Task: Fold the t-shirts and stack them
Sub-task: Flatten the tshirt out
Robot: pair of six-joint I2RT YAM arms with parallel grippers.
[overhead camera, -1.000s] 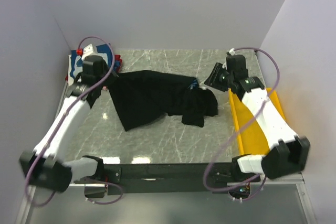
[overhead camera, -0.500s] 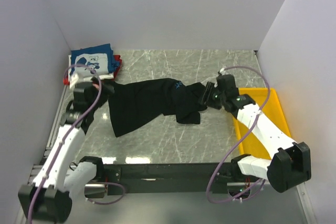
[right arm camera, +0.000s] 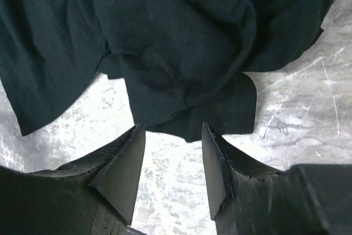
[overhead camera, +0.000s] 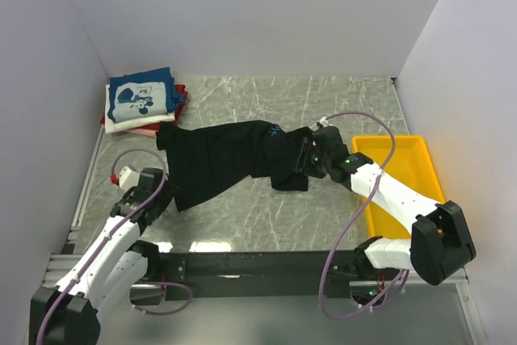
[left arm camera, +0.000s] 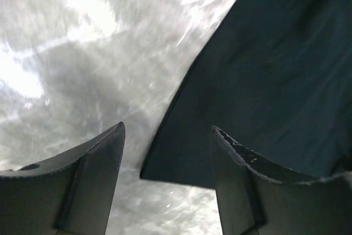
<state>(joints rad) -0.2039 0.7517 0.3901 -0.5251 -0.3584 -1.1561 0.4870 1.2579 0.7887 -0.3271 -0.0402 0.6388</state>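
The large black t-shirt (overhead camera: 234, 159) lies stretched left to right across the middle of the table, bunched at its right end, with a tiny blue mark (overhead camera: 275, 129) near its far edge. My left gripper (overhead camera: 161, 191) is open at the shirt's near-left corner. In the left wrist view that corner (left arm camera: 275, 70) lies flat on the marble ahead of the open left gripper (left arm camera: 168, 127). My right gripper (overhead camera: 300, 159) is open over the bunched right end. In the right wrist view the hem (right arm camera: 176, 42) sits just beyond the tips of the right gripper (right arm camera: 173, 126), which holds nothing.
A stack of folded shirts sits in the far left corner: blue with a white cartoon print (overhead camera: 139, 96) on top, white (overhead camera: 121, 125) and red (overhead camera: 179, 94) beneath. A yellow tray (overhead camera: 404, 175) lies along the right edge. Walls close in the left, back and right.
My left gripper opened, let go of the shirt's left end and drew back toward the near left. The right arm shifted a little toward the near side and lowered over the shirt's bunched end.
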